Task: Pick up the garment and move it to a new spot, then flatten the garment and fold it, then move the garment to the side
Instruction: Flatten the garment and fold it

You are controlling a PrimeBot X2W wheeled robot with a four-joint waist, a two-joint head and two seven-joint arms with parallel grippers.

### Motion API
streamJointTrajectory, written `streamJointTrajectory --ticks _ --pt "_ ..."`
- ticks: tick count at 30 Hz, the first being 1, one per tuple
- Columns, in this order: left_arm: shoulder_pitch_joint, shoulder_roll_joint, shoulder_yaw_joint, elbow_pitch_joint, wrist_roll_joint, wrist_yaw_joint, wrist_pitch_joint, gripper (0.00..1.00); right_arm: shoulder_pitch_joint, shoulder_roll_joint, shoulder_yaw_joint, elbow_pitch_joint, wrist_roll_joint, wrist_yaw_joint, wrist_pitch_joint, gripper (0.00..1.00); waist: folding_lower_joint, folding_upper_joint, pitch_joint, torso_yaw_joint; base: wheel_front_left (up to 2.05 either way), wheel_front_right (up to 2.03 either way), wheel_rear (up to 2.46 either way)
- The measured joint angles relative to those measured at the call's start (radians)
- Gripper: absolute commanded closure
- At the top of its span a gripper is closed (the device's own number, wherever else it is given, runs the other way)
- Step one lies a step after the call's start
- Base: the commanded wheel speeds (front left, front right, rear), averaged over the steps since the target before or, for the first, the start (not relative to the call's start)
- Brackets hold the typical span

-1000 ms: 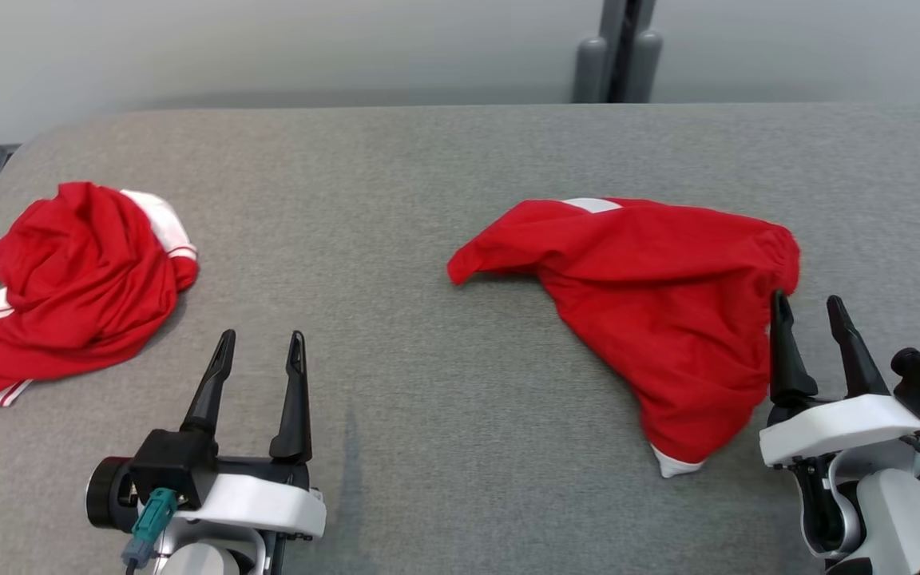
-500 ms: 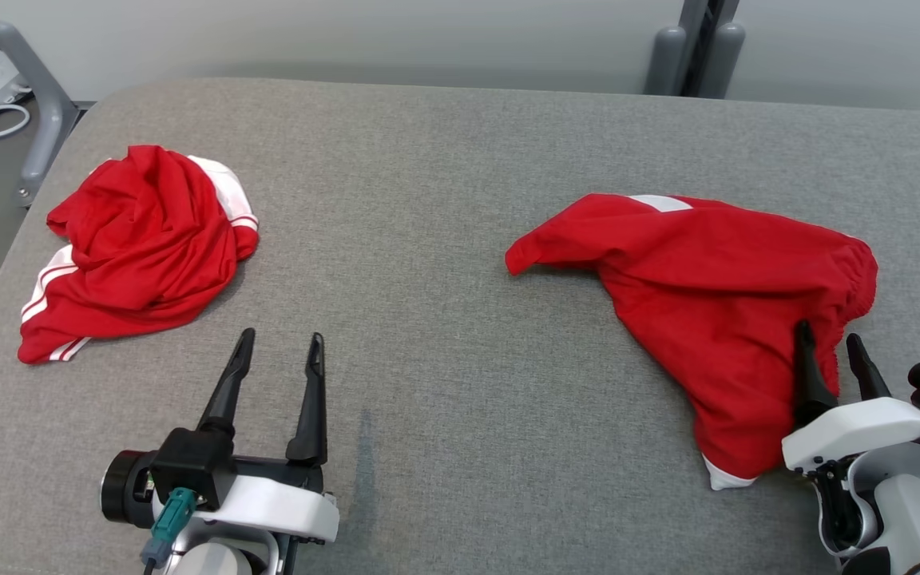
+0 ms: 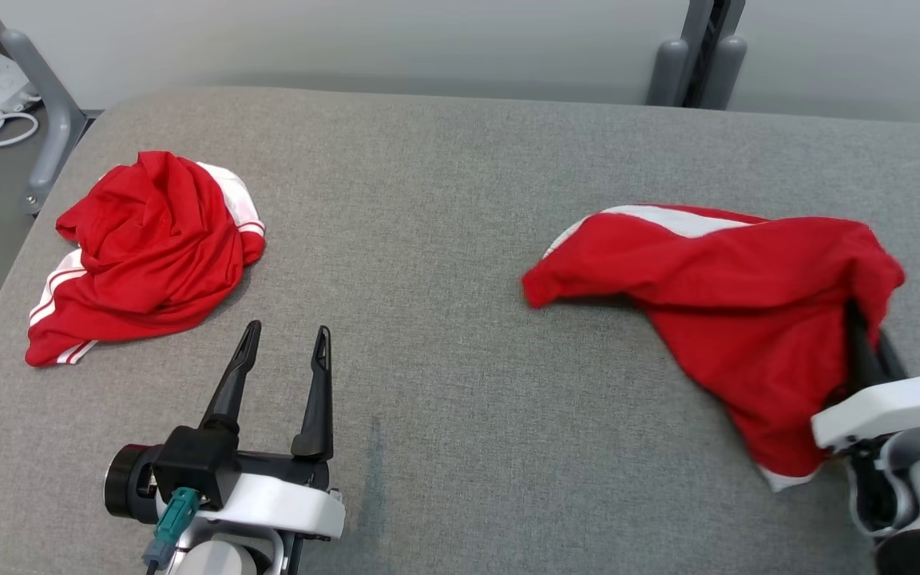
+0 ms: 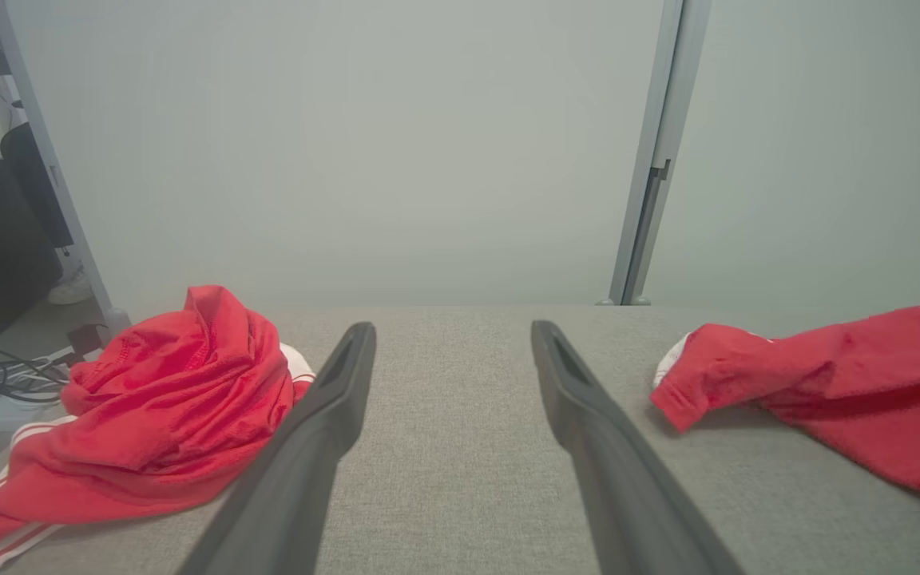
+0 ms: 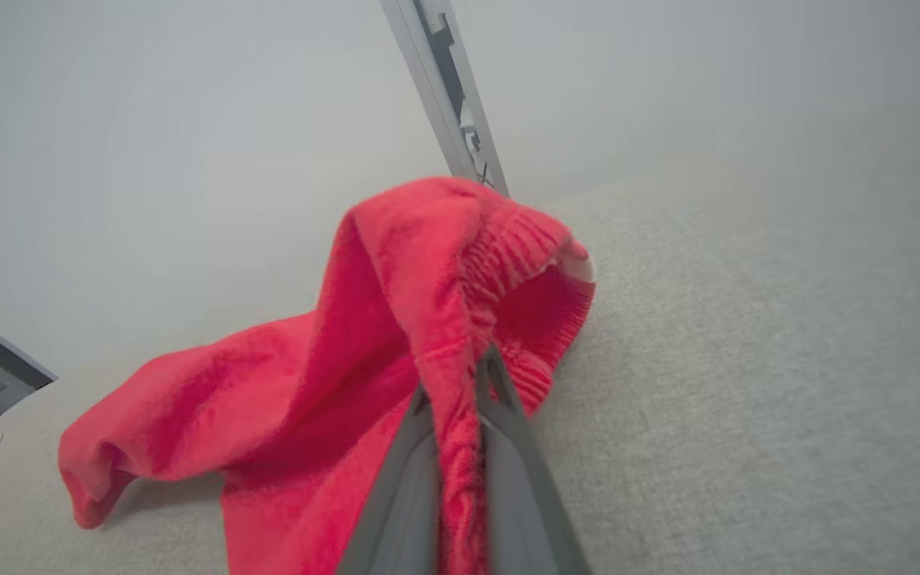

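Garment [image 3: 715, 303] sits pinched at its waistband inside right claw [image 5: 456, 375].

The left gripper [image 3: 287, 327] hovers with its two dark fingers spread wide and pointing forward, holding nothing. The right gripper [image 5: 460, 375], on its white wrist at the head view's lower right, is pinched together on a fold of the red garment [image 3: 715, 295].

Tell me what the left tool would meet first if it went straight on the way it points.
Probably nothing: the left tool aims over bare table, passing between the crumpled garment on its left and the other garment on its right, toward the far wall.
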Motion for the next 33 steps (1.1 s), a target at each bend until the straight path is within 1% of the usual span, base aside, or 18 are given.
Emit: streamJointTrajectory --ticks 5,7,9,12,15,20,26,29,31,32,33 --pt "0.004 0.000 -0.011 -0.002 -0.029 0.011 0.000 0.00 -0.014 -0.063 -0.079 -0.066 -0.057 0.000 0.000 1.00 0.0000 0.0000 -0.029 -0.007 0.00 0.00 0.00" --pt "0.009 0.000 -0.019 -0.001 -0.038 0.017 0.000 0.00 -0.040 -0.079 -0.093 -0.091 -0.076 0.000 0.000 1.00 0.0000 0.0000 -0.042 -0.010 0.00 0.00 0.00" --pt "0.018 0.000 -0.027 0.001 -0.044 0.022 0.000 0.00 -0.066 -0.090 -0.080 -0.121 -0.097 0.000 0.000 1.00 0.0000 0.0000 -0.054 -0.012 0.00 0.00 0.00" --pt "0.027 0.000 -0.036 0.002 -0.058 0.026 0.000 0.00 -0.105 -0.105 -0.034 -0.176 -0.153 0.000 0.000 1.00 0.0000 0.0000 -0.074 -0.012 0.00 0.00 0.00" --pt "0.034 0.000 -0.038 -0.004 -0.071 0.030 0.000 0.00 -0.131 -0.103 0.047 -0.223 -0.212 0.000 0.000 1.00 0.0000 0.0000 -0.092 -0.006 0.00 0.00 0.00" --pt "0.039 0.000 -0.050 -0.008 -0.079 0.032 0.000 0.00 -0.140 -0.047 0.209 -0.223 -0.251 0.000 0.000 1.00 0.0000 0.0000 -0.104 0.024 0.00 0.00 0.00" --pt "0.042 0.000 -0.067 -0.005 -0.081 0.034 0.000 0.00 -0.150 0.040 0.429 -0.136 -0.222 0.000 0.000 1.00 0.0000 0.0000 -0.107 0.072 0.00 0.00 0.00" --pt "0.044 0.000 -0.071 -0.002 -0.082 0.034 0.000 0.00 -0.162 0.072 0.537 -0.098 -0.180 0.000 0.000 1.00 0.0000 0.0000 -0.109 0.095 0.00 0.00 0.00" --pt "0.047 0.000 -0.075 0.000 -0.083 0.034 0.000 0.00 -0.169 0.089 0.591 -0.071 -0.137 0.000 0.000 0.99 0.0000 0.0000 -0.112 0.109 0.00 0.00 0.00" --pt "0.049 0.000 -0.075 0.001 -0.083 0.035 0.000 0.00 -0.172 0.093 0.607 -0.052 -0.122 0.000 0.000 0.66 0.0000 0.0000 -0.114 0.115 0.00 0.00 0.00" --pt "0.052 0.000 -0.075 0.002 -0.083 0.035 0.000 0.00 -0.177 0.096 0.623 -0.020 -0.106 0.000 0.002 0.00 0.0000 0.0000 -0.117 0.119 0.00 0.00 0.00"
